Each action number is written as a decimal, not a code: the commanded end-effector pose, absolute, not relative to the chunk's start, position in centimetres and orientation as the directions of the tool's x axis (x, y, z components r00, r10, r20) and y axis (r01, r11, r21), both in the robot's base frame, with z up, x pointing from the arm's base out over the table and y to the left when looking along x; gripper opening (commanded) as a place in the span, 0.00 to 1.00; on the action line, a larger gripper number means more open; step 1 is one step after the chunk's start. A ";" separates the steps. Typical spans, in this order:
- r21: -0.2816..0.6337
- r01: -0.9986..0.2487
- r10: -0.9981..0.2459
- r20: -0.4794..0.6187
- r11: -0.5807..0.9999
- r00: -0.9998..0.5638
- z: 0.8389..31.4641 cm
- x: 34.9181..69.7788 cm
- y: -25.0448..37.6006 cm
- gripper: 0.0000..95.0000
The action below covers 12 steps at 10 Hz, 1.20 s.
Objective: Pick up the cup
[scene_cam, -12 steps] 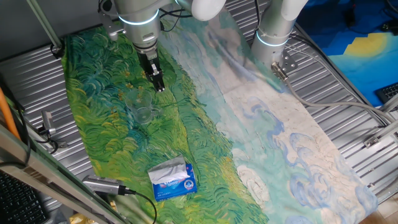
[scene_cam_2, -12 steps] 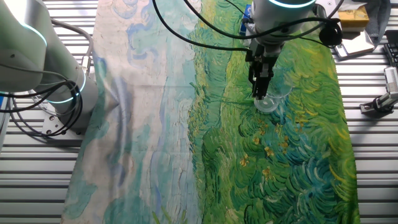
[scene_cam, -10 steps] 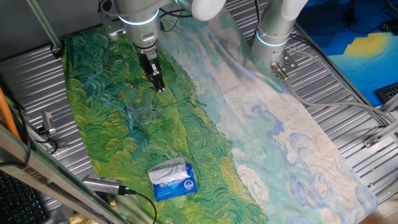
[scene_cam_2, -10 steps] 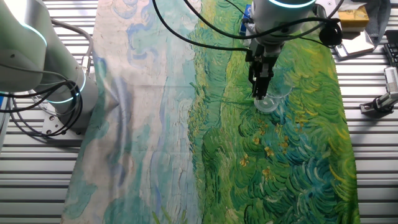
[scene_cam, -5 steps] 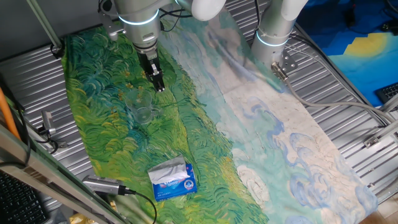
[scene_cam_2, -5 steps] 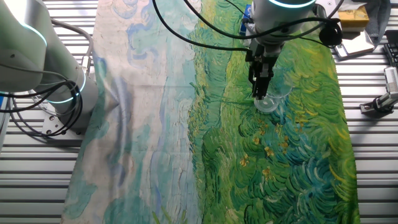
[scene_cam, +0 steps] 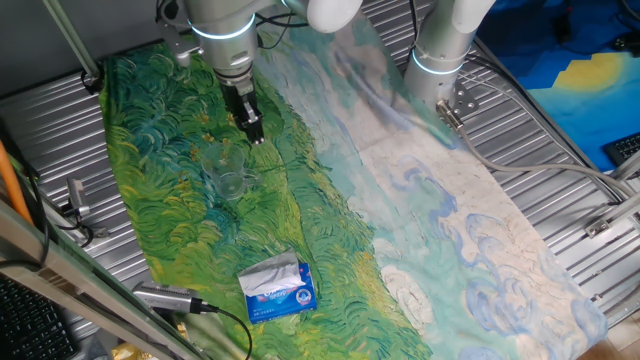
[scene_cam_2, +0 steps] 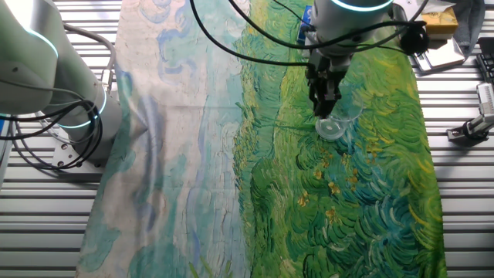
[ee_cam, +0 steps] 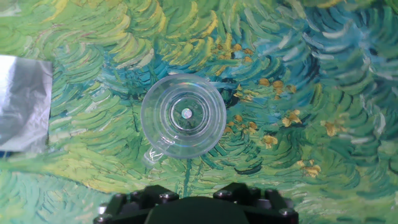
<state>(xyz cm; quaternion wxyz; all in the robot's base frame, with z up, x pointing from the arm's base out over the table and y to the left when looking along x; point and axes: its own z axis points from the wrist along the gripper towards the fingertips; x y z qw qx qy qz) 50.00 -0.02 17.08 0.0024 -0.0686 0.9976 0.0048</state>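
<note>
The cup (scene_cam: 228,176) is small, clear and colourless, and stands upright on the green part of the painted cloth. It also shows in the other fixed view (scene_cam_2: 333,126). In the hand view the cup (ee_cam: 184,116) is seen from straight above, round rim centred just ahead of the hand. My gripper (scene_cam: 256,137) hangs well above the cloth, roughly over the cup, not touching it; it also shows in the other fixed view (scene_cam_2: 325,112). Its fingers look pressed together and hold nothing. The fingertips are out of the hand view.
A blue-and-white tissue packet (scene_cam: 278,287) lies on the cloth near its front edge, at the left edge in the hand view (ee_cam: 23,102). A second arm's base (scene_cam: 440,60) stands at the back. Ribbed metal table (scene_cam: 560,200) surrounds the cloth.
My gripper has stayed in place above the cloth, roughly over the cup. The cup has not moved.
</note>
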 end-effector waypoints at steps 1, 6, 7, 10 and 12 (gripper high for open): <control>0.020 -0.372 -0.372 -0.017 0.928 -0.928 17.0 50.0 0.0 0.00; 0.021 -0.370 -0.370 0.008 0.929 -0.929 17.0 50.0 0.0 0.00; 0.015 -0.373 -0.373 0.013 0.928 -0.928 17.0 50.0 0.0 0.00; 0.015 -0.375 -0.375 0.012 0.927 -0.927 17.0 50.0 0.0 0.00; 0.015 -0.375 -0.375 0.013 0.927 -0.927 16.9 50.1 0.0 0.00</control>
